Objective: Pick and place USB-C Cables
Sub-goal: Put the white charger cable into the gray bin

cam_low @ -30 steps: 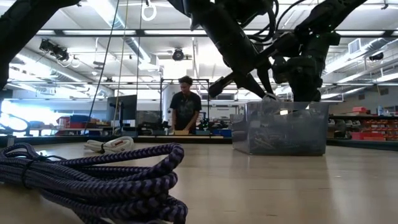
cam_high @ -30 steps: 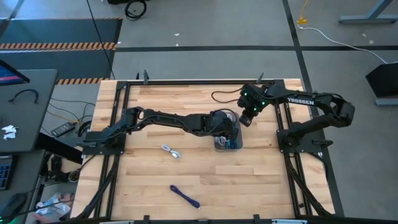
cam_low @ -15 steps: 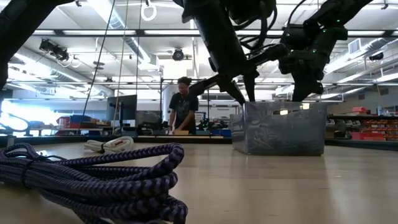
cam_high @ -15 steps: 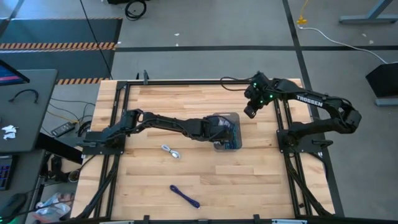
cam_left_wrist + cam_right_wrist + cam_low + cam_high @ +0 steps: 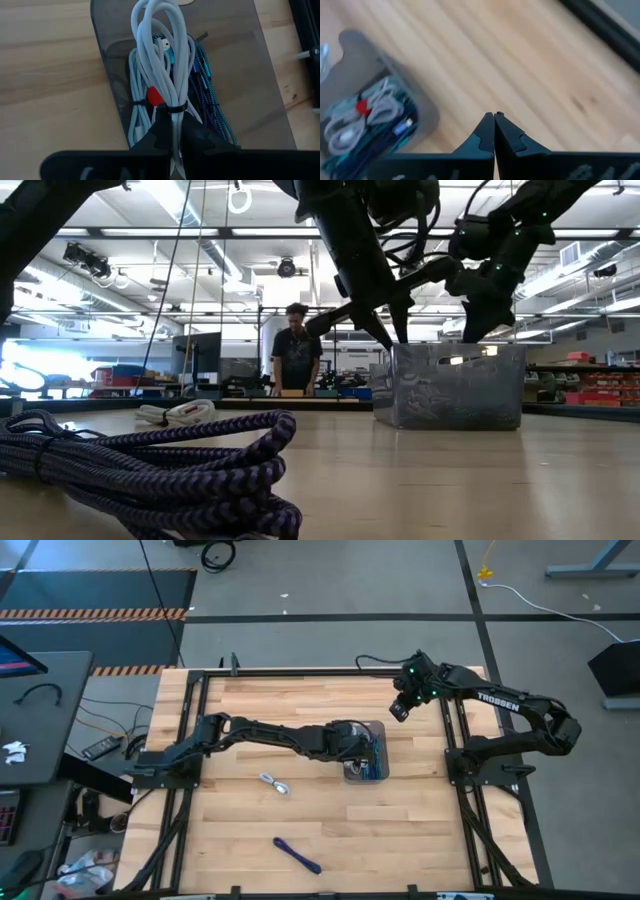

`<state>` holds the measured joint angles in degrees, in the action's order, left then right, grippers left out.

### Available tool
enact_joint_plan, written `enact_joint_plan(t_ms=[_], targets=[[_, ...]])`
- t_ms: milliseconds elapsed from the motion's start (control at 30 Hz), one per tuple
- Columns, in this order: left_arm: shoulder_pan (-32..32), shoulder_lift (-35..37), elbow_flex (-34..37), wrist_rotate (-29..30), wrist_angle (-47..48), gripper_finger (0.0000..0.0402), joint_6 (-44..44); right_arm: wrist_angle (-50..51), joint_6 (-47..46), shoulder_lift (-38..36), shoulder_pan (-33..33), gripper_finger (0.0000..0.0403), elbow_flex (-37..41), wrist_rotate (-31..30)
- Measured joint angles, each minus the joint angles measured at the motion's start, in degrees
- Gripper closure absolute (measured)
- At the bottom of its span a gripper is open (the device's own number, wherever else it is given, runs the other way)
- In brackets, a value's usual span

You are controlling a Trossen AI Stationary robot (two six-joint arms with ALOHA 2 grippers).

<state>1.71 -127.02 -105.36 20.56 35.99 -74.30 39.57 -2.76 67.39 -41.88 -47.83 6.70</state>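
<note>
The grey translucent tray (image 5: 368,752) stands mid-table and holds teal, dark blue (image 5: 210,100) and white cable bundles. My left gripper (image 5: 358,745) is over the tray and shut on a white cable bundle (image 5: 160,55). A red tip (image 5: 154,95) shows beside that bundle. My right gripper (image 5: 399,711) is shut and empty, raised off the tray's far right corner; its wrist view shows its gripper (image 5: 494,120) above bare wood. A white bundle (image 5: 273,783) and a dark blue-purple bundle (image 5: 298,855) lie on the table. My left gripper pinches the white bundle between its two fingers at its near end, just behind the black tie (image 5: 173,109). The fingers (image 5: 385,330) slant down from the table's left and lie along the bundle. The loops reach forward over the tray's inside. Whether they rest on the cables below, I cannot tell.
The tray's walls (image 5: 455,385) stand well above the table. Black frame rails (image 5: 455,730) run along the table's sides. A person (image 5: 296,350) stands in the room beyond the far edge. Open wood lies near and left of the tray.
My right gripper has risen from beside the tray and gone toward the table's far right corner, shut and empty. My left gripper, with the white bundle, has shifted a little toward the table's left and now stands at the tray's left end.
</note>
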Motion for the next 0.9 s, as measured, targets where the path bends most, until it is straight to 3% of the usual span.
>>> enact_joint_plan(t_ms=[200, 900], targets=[[-0.4, -0.2, 0.0, 0.3, -0.2, 0.0383, 0.0, -4.4, 0.2, 0.0, -2.3, 0.0403, 0.0, -0.2], [-2.6, -3.5, 0.0, -2.8, -2.9, 0.0383, 0.0, -3.6, 2.4, -0.2, -5.4, 0.0403, 0.0, 2.8]])
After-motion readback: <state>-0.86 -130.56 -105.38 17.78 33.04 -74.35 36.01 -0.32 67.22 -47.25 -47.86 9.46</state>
